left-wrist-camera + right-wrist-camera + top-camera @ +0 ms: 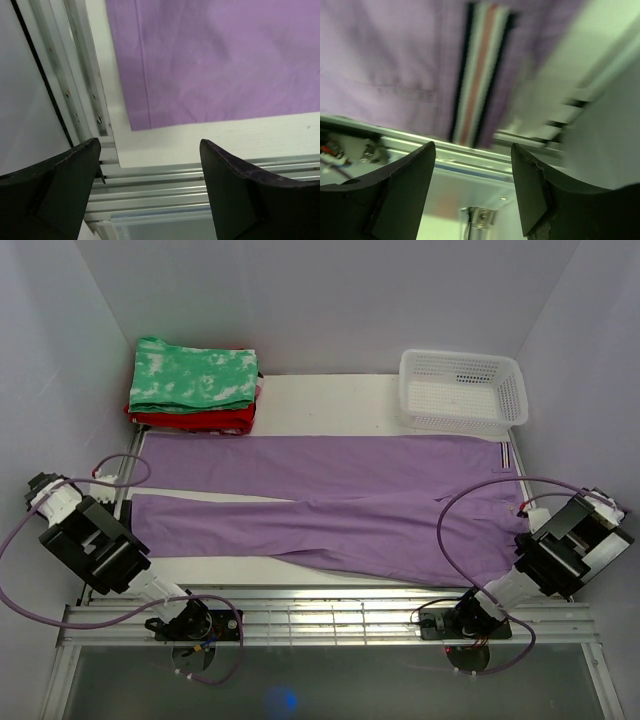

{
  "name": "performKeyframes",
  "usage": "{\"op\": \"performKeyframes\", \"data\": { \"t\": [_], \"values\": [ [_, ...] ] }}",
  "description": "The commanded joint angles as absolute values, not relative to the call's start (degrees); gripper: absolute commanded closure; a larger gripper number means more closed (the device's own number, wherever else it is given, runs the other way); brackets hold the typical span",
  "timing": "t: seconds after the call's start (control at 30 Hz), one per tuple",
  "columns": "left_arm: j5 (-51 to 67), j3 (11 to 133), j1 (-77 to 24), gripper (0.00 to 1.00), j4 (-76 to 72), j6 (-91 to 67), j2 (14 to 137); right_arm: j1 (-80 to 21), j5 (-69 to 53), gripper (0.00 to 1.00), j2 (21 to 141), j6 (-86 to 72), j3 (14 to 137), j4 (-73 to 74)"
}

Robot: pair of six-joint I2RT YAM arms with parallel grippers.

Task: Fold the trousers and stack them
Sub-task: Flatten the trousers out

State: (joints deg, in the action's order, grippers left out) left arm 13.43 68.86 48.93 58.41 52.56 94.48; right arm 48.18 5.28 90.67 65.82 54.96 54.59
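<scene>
Lying flat across the white table (330,390), the lavender trousers (330,505) stretch both legs leftward — unfolded. My left gripper (149,147) and right gripper (472,150) gape, empty. Only my right wrist view resolves the striped waist tab (477,75) — my left shows a plain hem (139,90).

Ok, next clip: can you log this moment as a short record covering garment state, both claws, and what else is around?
trousers: lavender, spread flat and unfolded on the table, waist right, legs left
left claw: open, empty, over the near-left hem corner
right claw: open, empty, by the waist's striped tab
stack: green-and-white garment folded on top of a red garment, far left
basket: white mesh, far right
progress: no fold made yet
</scene>
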Motion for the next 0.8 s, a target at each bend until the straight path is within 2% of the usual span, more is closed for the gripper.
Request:
{"op": "performKeyframes", "data": {
  "t": [0.0,0.27,0.47,0.77],
  "values": [
    [13.98,64.88,52.29,0.1,58.98,56.77,93.61,50.27,4.4,0.32,92.19,68.91,51.78,60.03],
    [12.57,57.83,54.84,0.1,54.67,58.36,91.67,51.41,3.34,0.32,93.34,64.08,50.71,54.85],
    [12.92,57.65,56.16,0.09,54.75,59.59,91.23,53.26,0.62,0.27,91.58,63.2,55.62,56.25],
    [14.06,59.76,56.69,0.09,55.63,59.15,92.63,53.79,-7.38,0.26,92.72,61.09,61.61,61.96]
  ]
}}
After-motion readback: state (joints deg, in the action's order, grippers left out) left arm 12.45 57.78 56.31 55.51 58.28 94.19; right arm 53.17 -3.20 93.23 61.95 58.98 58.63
